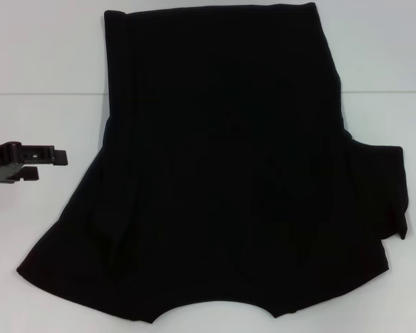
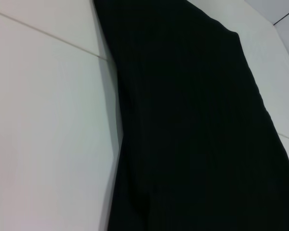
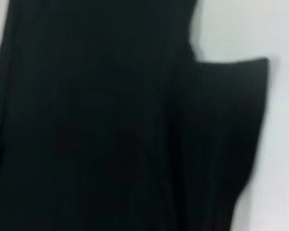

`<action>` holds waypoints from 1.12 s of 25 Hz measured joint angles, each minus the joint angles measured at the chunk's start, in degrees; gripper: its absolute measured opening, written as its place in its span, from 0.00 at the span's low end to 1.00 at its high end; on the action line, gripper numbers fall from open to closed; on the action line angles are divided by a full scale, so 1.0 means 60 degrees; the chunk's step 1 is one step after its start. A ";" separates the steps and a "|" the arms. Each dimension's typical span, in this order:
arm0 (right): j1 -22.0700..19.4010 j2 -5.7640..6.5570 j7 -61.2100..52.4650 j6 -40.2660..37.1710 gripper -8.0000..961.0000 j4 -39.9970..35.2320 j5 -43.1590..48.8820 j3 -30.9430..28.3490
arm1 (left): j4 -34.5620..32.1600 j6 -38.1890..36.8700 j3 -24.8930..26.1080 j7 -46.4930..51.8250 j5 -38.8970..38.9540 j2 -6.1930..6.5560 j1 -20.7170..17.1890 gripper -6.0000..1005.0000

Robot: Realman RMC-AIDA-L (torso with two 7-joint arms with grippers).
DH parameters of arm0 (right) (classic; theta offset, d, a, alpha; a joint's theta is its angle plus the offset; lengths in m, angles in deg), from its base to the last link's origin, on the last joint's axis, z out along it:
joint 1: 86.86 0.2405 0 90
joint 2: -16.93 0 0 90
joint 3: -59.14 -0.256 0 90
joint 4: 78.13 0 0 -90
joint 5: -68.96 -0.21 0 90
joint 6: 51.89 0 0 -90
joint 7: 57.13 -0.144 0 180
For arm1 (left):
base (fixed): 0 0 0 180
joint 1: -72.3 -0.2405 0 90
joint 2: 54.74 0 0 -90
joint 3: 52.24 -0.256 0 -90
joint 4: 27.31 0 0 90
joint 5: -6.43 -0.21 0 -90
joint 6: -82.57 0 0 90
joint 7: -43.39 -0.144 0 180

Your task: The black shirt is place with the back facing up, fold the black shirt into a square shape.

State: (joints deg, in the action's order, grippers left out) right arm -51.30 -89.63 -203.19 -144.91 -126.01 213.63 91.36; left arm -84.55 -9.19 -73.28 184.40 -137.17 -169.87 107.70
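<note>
The left gripper (image 1: 45,164) hung just off the left flank of the black shirt (image 1: 222,173) in the head view, its fingers pointing toward the cloth, spread wide with nothing between them, clear of the fabric. The shirt lay flat on the white desk (image 1: 41,69), plain side up, collar end toward the robot, hem at the far side. Its left side already looked folded inward along a lengthwise crease, while the right sleeve (image 1: 381,187) stuck out beyond the body. Only a dark sliver at the picture's right edge, well off the sleeve, could belong to the right gripper; I cannot tell whether it was spread or pressed together.

In the left wrist view, the shirt (image 2: 192,125) filled most of the picture beside bare desk (image 2: 43,125), its long edge running straight; no fingers showed.

In the right wrist view, the shirt (image 3: 96,125) and the protruding sleeve (image 3: 226,125) lay against the desk (image 3: 284,144).

Judging from this, the right-side fold was due. It would go best by pinching the sleeve edge low, lifting only enough to clear, and laying it parallel to the left crease so the sides match.
</note>
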 joint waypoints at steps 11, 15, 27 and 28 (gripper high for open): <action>0.0202 -0.0387 0.0078 0.1620 0.55 0.0927 0.0551 0.0180 | 0.0397 0.0217 -0.0001 -0.0109 0.0003 0.0000 0.0060 0.82; 0.0376 -0.0487 0.0078 0.2120 0.52 0.1380 0.0561 0.0267 | 0.0400 0.0228 0.0043 -0.0109 0.0006 -0.0006 0.0030 0.82; 0.0760 -0.0577 -0.0450 0.2890 0.47 0.1994 0.0596 0.1077 | 0.0401 0.0249 0.0067 -0.0114 0.0034 -0.0015 0.0016 0.82; 0.0779 -0.0580 -0.0449 0.2869 0.46 0.1989 0.0597 0.1106 | 0.0401 0.0249 0.0072 -0.0116 0.0035 -0.0015 0.0013 0.82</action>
State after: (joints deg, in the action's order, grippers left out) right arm -46.62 -93.11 -205.88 -127.70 -114.07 217.21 98.00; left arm -82.15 -7.69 -72.85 183.70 -136.96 -169.97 107.78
